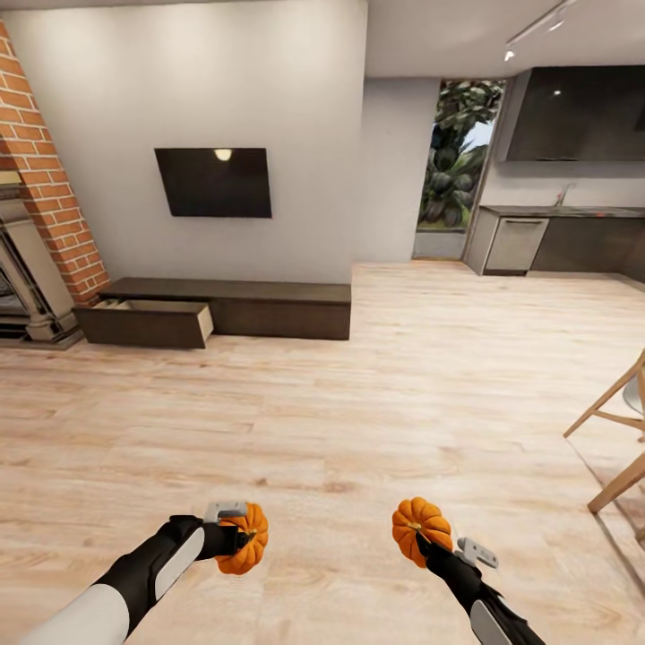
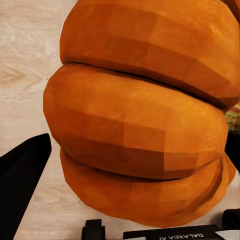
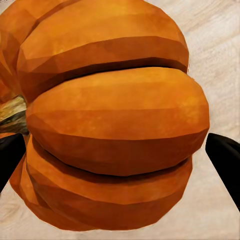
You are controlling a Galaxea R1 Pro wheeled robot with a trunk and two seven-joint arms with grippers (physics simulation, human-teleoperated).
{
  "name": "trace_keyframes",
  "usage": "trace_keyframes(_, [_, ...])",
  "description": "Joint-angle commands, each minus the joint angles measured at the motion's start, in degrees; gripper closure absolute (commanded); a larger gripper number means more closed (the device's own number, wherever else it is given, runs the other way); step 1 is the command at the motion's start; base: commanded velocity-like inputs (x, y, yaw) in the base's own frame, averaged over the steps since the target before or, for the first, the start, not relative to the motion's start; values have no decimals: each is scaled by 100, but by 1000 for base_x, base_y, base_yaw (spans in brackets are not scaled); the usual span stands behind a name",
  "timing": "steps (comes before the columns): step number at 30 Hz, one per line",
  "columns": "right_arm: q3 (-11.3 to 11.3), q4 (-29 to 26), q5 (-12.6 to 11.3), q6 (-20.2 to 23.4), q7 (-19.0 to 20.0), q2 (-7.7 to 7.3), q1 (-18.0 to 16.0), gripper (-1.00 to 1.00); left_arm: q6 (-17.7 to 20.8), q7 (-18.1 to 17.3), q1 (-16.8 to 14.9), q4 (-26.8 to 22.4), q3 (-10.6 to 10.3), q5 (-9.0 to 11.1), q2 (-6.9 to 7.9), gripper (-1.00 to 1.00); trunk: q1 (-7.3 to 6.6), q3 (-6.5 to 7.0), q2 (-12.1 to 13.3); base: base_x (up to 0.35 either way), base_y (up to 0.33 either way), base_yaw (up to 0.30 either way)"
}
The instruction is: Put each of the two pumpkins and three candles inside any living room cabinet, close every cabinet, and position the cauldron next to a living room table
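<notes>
Ribbed bright orange pumpkins sit closest to me, one in each claw. At the lower left of the head view my left claw (image 1: 235, 530) pinches the left pumpkin (image 1: 244, 538) from the side, and in the left wrist view its orange ribs (image 2: 140, 125) bulge between my dark fingers (image 2: 22, 175). At the lower centre-right my right claw (image 1: 430, 542) pinches the right pumpkin (image 1: 420, 529), stem end up; in the right wrist view (image 3: 110, 120) a brown stem pokes out at the edge and black fingers (image 3: 225, 160) flank the fruit. Both are held low and forward over the pale wooden plank floor (image 1: 358, 403), which I judge suits carrying them across the room without a knock.

Over in the middle left of the head view, against the white wall beneath a dark wall-mounted screen (image 1: 214, 182), stands the long low dark brown wooden cabinet (image 1: 269, 305). Its left drawer (image 1: 148, 322) is pulled out, showing a pale inside, probably waiting for these two. It is well apart from me.

Printed on my left claw's body, upside down in the wrist view, is "GALAXEA".
</notes>
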Motion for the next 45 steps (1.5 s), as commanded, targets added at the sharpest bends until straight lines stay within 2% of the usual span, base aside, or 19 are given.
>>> trace_keyframes(1, [10, 3, -61, -20, 23, -2, -5, 100, 13, 68, -6, -15, -44, 56, 10, 100, 4, -6, -4, 332, 0, 0])
trace_keyframes(45, [10, 10, -68, -20, 23, -2, -5, 100, 13, 68, -6, -15, -43, 56, 5, 100, 4, -6, -4, 319, 0, -1])
